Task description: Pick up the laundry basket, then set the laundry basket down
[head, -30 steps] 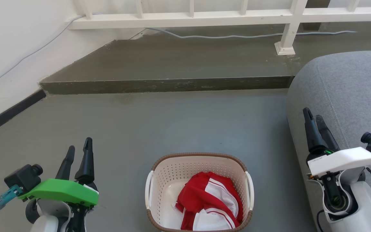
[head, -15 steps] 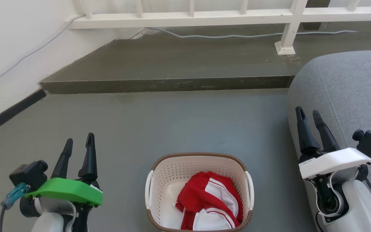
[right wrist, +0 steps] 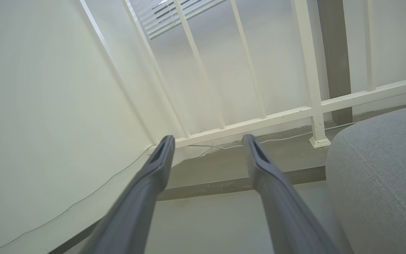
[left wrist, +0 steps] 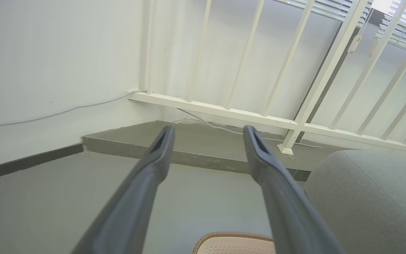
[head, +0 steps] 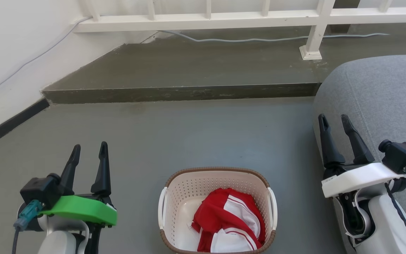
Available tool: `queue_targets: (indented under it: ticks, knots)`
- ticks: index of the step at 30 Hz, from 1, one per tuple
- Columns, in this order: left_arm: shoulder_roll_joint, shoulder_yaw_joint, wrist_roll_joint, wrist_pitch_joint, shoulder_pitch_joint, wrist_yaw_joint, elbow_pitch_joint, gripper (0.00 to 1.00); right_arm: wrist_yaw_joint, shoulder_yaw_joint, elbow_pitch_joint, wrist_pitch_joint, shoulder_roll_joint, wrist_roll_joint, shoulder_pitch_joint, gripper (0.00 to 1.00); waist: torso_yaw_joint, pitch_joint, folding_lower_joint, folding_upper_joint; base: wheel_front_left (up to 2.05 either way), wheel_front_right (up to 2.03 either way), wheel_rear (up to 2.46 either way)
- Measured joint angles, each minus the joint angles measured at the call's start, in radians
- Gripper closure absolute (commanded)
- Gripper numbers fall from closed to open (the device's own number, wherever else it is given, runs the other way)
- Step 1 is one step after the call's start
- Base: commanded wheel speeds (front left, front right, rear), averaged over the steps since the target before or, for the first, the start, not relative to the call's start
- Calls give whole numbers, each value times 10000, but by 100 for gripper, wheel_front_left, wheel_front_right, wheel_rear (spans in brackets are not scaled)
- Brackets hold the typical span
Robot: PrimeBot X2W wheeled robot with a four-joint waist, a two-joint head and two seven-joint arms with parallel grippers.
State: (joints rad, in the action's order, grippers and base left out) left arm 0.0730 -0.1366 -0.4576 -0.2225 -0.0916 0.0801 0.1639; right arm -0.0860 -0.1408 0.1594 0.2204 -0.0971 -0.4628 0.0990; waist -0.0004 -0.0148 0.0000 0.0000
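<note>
Plainly, both pairs of fingers (head: 101, 165) stand spread and empty; left gripper (head: 90, 145) and right gripper (head: 332, 117) flank the laundry basket (head: 203, 190), on the floor (head: 189, 134) between them (a red garment (head: 224, 218) inside). Uneven holds on its handles (head: 161, 208) could tip it; the right arm (head: 382, 225) could snag the sofa (head: 382, 91).

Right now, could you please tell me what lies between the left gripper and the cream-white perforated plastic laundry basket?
In the head view, the stretch between the left gripper and the cream-white perforated plastic laundry basket is bare grey floor.
</note>
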Motion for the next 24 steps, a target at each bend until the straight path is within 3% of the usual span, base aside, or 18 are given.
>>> queue_targets:
  ticks: [9, 24]
  knots:
    - [-29, -17, 1101, -263, 0, 88, -119, 0, -8, -40, -111, 309, 12, 1106, 49, 0, -21, -24, 0, 0, 0, 0, 0]
    - [-198, 79, 1124, -263, 0, 215, -117, 0, -100, 63, -56, 314, 77, 1214, 146, 0, -62, -24, 0, 0, 0, 0, 0]
